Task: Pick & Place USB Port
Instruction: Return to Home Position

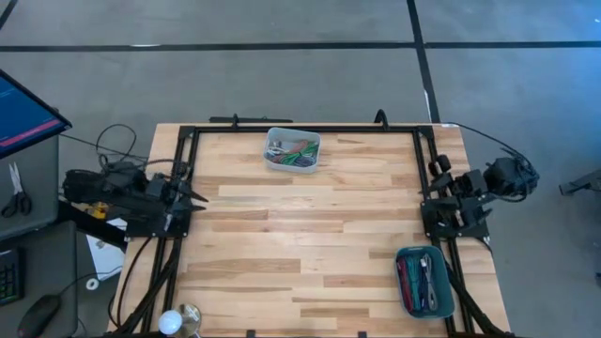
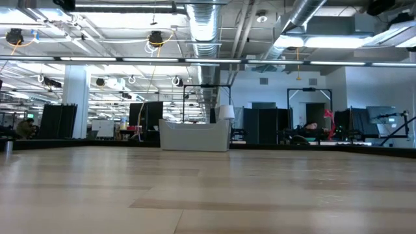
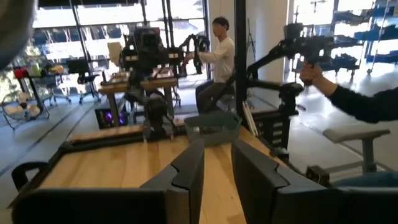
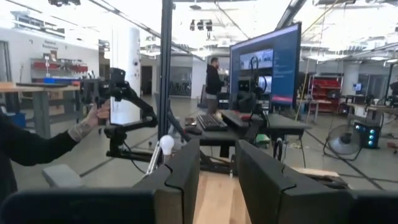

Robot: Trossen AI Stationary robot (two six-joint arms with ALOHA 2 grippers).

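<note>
High view: charger cables are lying in the gray bin at the desk's far edge and in the blue bin near its right front corner. Low view: the gray bin is standing far off. Wrist views: the left claw and right claw are each showing a narrow, empty gap.

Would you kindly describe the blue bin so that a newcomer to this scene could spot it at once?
On the wooden table, find the corner on the robot's right, at the bottom of the high view, below the right arm. The blue bin sits there, teal; the gray bin, the only other, stands mid-edge at the top.
</note>
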